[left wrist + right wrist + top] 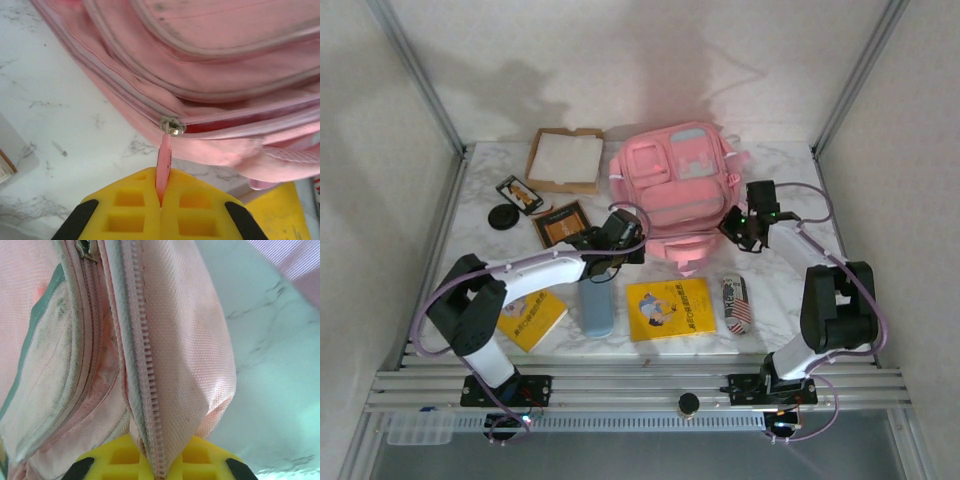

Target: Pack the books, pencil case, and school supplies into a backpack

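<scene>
**A:** Left gripper (161,197): yellow pads clamped tight on the pink pull tab (164,160), at the near-left corner of the backpack (675,185). Right gripper (159,460): pinched closed on the backpack's zipper edge, near-right side.

**B:** Risks?

**A:** Biggest: the whole backpack drags over the table (790,290) if the right pinch lets go, because it only has a thin fold. Next: nothing is packed yet. The large yellow book (670,308) lies just in front of the backpack, so the sagging front could catch on it. The smaller yellow book (532,318) and the dark brown book (563,223) sit to the backpack's left, near the left arm's path. Smallest: the tab slips from the pads if the pull goes off the zipper line, or the slider (173,126) binds at the corner bend.

**B:** What can't you see?

**A:** The backpack's inside. Also how far the zip is open: there's a dark-red slit beside the slider, and the rest is cut off. The right pads' contact is hidden under fabric.
</scene>
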Tool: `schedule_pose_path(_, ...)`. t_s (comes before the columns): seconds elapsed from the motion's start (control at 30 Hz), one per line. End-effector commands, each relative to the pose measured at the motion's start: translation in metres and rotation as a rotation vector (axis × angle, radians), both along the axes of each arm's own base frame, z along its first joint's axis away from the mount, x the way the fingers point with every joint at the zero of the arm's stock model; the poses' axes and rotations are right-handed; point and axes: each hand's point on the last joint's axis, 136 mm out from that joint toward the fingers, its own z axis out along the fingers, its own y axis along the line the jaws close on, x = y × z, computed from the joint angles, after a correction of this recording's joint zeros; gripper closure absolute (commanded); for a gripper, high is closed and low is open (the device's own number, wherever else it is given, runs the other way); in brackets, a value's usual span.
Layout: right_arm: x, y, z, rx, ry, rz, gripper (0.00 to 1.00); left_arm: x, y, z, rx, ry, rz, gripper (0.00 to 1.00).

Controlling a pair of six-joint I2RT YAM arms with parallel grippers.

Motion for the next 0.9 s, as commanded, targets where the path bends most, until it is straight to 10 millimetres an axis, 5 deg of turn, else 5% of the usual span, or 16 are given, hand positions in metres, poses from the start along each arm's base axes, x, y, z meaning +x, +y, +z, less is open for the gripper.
schedule_pose_path(0.0, 0.036, -0.046, 0.029, -0.163, -0.132, -0.06, 1.0, 0.025, 0.031, 0.001, 0.119, -0.035, 0.099, 1.0)
schedule_pose_path(0.07, 0.036, -0.041, 0.037, -0.169, -0.158, -0.029, 0.9, 0.026, 0.027, 0.003, 0.104, -0.036, 0.084, 1.0)
schedule_pose_path(0.17, 0.026, -0.02, 0.046, -0.171, -0.201, 0.065, 0.58, 0.023, 0.019, 0.005, 0.057, -0.044, 0.053, 1.0)
schedule_pose_path(0.33, 0.004, 0.008, 0.073, -0.274, -0.3, 0.257, 0.38, 0.02, 0.01, 0.01, 0.006, -0.049, 0.015, 1.0)
schedule_pose_path(0.43, -0.01, 0.054, 0.076, -0.287, -0.367, 0.506, 0.33, 0.02, 0.005, 0.019, -0.031, -0.068, -0.003, 1.0)
schedule_pose_path(0.63, -0.026, 0.129, 0.045, -0.296, -0.407, 0.897, 0.38, 0.019, 0.003, 0.03, -0.074, -0.09, -0.001, 1.0)
schedule_pose_path(0.87, -0.033, 0.168, 0.067, -0.254, -0.658, 1.137, 0.34, 0.016, -0.001, 0.036, -0.112, -0.09, -0.014, 1.0)
